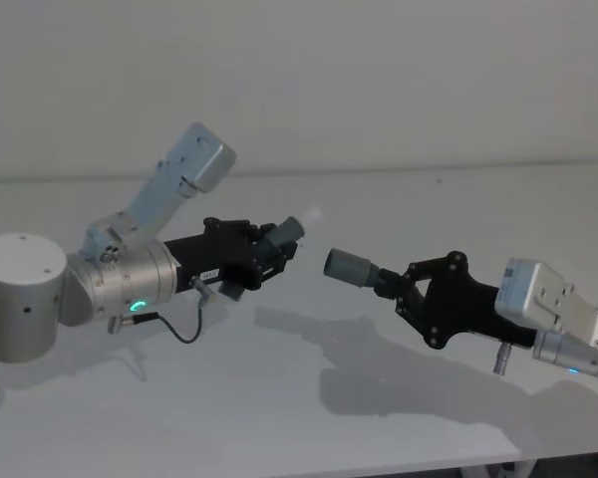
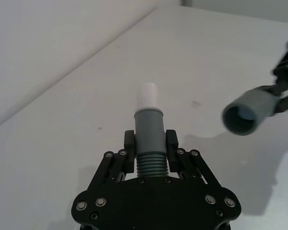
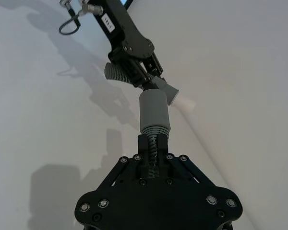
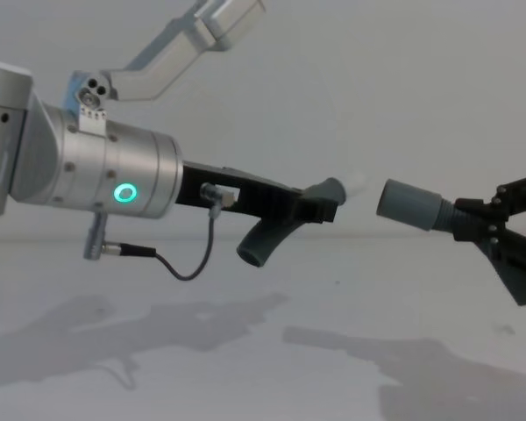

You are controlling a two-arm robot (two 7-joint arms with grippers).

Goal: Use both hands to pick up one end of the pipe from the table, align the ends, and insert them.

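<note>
Over the white counter (image 1: 279, 418), the left pincer (image 1: 272, 254), its white label (image 3: 108, 20) reading 183-1, is clamped on the ribbed pipe piece (image 1: 284, 235), white tip (image 1: 312, 214) leading; a gap, then the right pincer (image 1: 394, 286) grips the collar piece (image 1: 351, 267), both held aloft

Pale grey wall (image 1: 379, 80) behind white table (image 1: 229, 418)
</note>
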